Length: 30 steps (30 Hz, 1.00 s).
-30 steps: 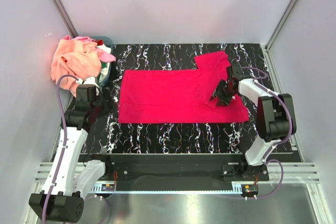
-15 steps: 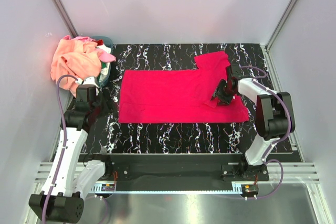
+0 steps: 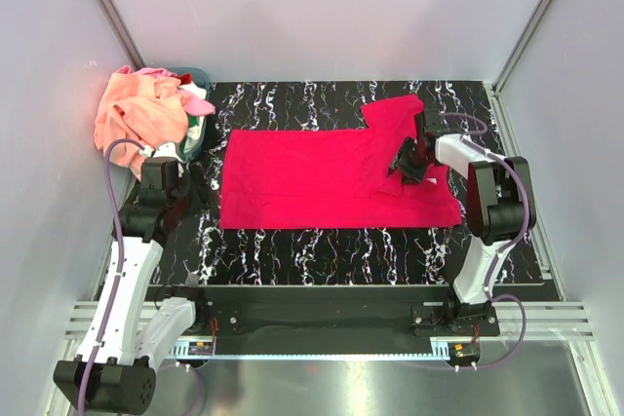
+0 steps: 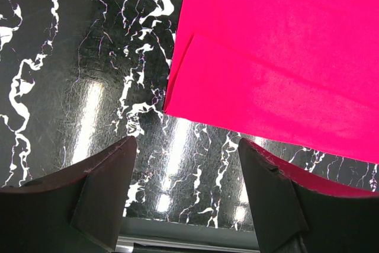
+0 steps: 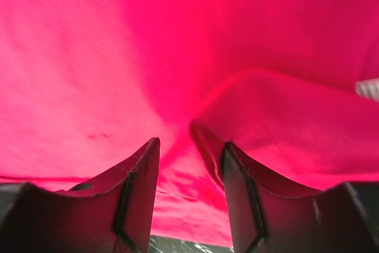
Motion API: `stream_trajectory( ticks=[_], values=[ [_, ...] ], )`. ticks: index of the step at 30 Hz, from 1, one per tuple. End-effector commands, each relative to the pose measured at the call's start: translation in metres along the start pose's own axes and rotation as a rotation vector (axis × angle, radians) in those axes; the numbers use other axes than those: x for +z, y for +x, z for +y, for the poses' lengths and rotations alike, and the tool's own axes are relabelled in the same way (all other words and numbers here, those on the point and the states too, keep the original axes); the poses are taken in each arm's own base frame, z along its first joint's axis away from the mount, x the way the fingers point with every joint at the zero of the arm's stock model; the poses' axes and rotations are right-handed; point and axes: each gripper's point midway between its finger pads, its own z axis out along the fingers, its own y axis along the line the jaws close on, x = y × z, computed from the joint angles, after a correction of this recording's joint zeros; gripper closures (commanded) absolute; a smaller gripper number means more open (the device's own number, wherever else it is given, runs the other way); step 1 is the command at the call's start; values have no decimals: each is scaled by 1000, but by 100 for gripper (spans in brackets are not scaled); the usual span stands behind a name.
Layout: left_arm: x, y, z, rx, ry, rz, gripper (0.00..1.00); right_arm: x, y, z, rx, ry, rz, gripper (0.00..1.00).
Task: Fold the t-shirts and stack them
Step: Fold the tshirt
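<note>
Lying flat mid-frame, your crimson t-shirt;
right gripper parted astride its raised fold, upper right; left gripper parted, holding nothing.

A black table veined with white marbling fills the middle of the enclosure, and in the left wrist view its glossy top throws back pale streaks of light. At its far left corner sits a small teal basket (only its rim and a bit of its side show). Plain white walls close in the back and both sides, with slanting metal posts at the corners. A slotted aluminium rail runs along the near edge, with a steel sheet beyond it.
</note>
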Motion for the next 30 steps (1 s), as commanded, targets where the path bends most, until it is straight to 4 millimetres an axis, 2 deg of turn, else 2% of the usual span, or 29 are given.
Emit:
stream_trajectory(
  ticks=[1,3,4,6,7,8,10,11,14,15,16,17,18,19,20,21,22,24,25,30],
  values=[
    [0,-11,-1,0,-1,-54,25,-9,-20,34,-30,-64,-39,48],
    [0,-11,0,0,-2,-54,25,-12,-26,49,-39,-87,-48,48],
    [0,-12,0,0,-3,-56,25,-7,-25,51,-35,-87,-33,48],
    [0,-11,0,0,-3,-55,25,-8,-31,68,-28,-129,-30,48],
    [0,-12,0,0,-5,-56,25,-1,-31,70,-25,-130,-11,48],
    [0,-11,0,0,-5,-54,25,-5,-40,82,-30,-154,-24,47],
    [0,-12,1,-2,-8,-55,25,1,-43,82,-34,-137,-6,46],
    [1,-11,1,-2,-9,-54,25,-5,-53,90,-64,-143,-31,46],
    [0,-11,1,-3,-12,-55,25,-19,-61,84,-108,-96,-69,44],
    [0,-12,1,-4,-10,-58,25,-35,-65,83,-118,-93,-104,43],
    [0,-12,1,-4,-10,-58,25,-35,-60,68,-119,-38,-114,43],
    [0,-12,1,-4,-10,-58,25,-40,-59,60,-129,-13,-131,43],
    [0,-12,1,-4,-12,-59,25,-55,-59,56,-131,2,-166,42],
    [0,-12,1,-4,-12,-59,25,-59,-56,45,-126,38,-174,42],
    [0,-12,1,-4,-12,-59,25,-55,-44,22,-118,105,-164,43],
    [-1,-12,1,-4,-11,-60,25,-63,-40,17,-118,109,-182,43],
    [-1,-12,1,-4,-11,-60,25,-58,-26,1,-113,140,-157,45],
    [0,-11,1,-4,-12,-59,25,-61,-16,-7,-113,141,-156,47],
    [-1,-12,1,-4,-7,-62,25,-55,-5,-18,-115,159,-132,48],
    [-1,-12,1,-4,-9,-64,25,-46,10,-36,-117,203,-99,53]
  ],
)
